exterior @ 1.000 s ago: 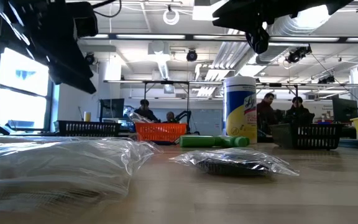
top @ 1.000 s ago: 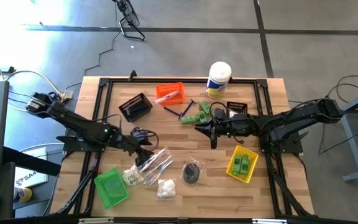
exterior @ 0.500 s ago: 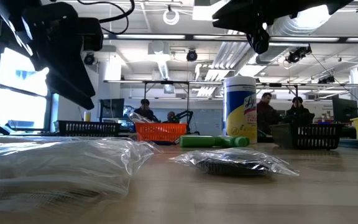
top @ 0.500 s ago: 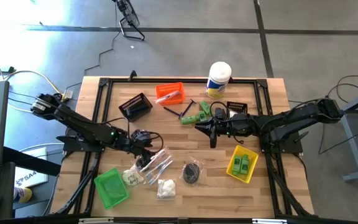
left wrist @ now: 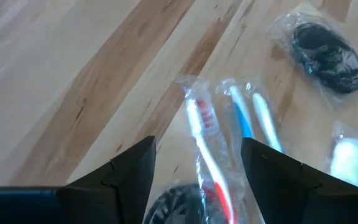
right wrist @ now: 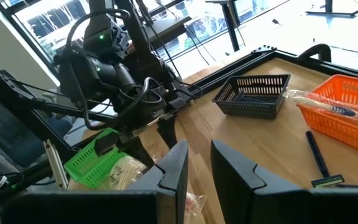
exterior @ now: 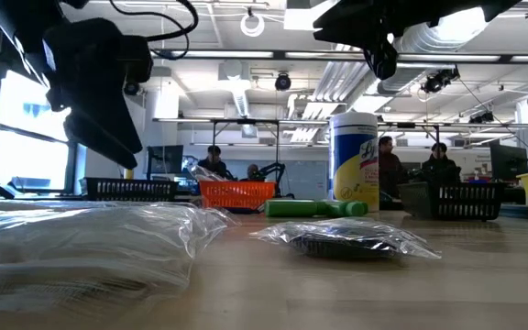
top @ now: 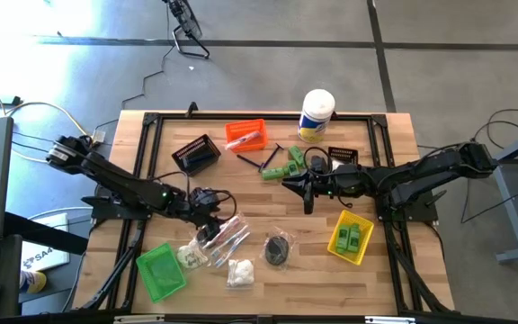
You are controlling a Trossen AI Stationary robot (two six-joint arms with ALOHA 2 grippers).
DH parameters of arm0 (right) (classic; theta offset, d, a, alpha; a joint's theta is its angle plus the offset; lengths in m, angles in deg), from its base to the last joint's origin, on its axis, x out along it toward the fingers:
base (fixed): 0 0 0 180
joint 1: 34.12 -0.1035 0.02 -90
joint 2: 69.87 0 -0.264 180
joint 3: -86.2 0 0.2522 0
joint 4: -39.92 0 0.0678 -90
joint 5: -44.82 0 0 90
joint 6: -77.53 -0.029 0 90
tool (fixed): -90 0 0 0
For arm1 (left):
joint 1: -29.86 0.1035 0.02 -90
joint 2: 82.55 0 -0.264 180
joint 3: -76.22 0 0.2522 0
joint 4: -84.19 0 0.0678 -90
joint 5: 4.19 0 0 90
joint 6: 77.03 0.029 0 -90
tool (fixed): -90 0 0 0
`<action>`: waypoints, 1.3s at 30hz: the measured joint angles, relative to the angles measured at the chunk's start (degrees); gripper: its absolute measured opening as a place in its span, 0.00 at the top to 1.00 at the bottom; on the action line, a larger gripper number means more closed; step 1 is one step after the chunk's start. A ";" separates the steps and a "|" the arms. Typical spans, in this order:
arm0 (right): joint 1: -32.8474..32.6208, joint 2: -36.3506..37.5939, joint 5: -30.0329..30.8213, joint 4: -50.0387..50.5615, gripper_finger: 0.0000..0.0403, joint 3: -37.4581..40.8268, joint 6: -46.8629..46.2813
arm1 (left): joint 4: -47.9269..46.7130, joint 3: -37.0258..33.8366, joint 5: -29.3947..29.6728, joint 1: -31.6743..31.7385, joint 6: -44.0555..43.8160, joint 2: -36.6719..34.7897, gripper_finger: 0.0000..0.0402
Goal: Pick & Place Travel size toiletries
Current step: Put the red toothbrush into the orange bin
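The left tool (top: 212,216) hangs with its fingers spread above the clear-wrapped toothbrushes (left wrist: 211,147), which lie on the bench (top: 385,144) left of centre, long axes running from near-left to far-right. Just right lies a dark round bundle (top: 278,248) in plastic. The right tool (top: 306,193) hovers mid-bench, fingers nearly together and, as far as can be seen, holding nothing.
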 joint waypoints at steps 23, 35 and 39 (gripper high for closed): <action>0.02 0.00 -0.02 0.52 0.85 0.00 0.64 | 7.98 -0.02 -2.07 -0.04 -3.41 10.11 0.42; 0.02 0.00 -0.02 0.37 0.85 0.00 1.14 | 7.49 -0.02 -3.07 -0.04 -3.94 10.54 0.42; 0.02 0.00 -0.01 0.37 0.85 0.00 1.43 | 7.51 -0.02 -3.05 -0.04 -3.91 10.54 0.42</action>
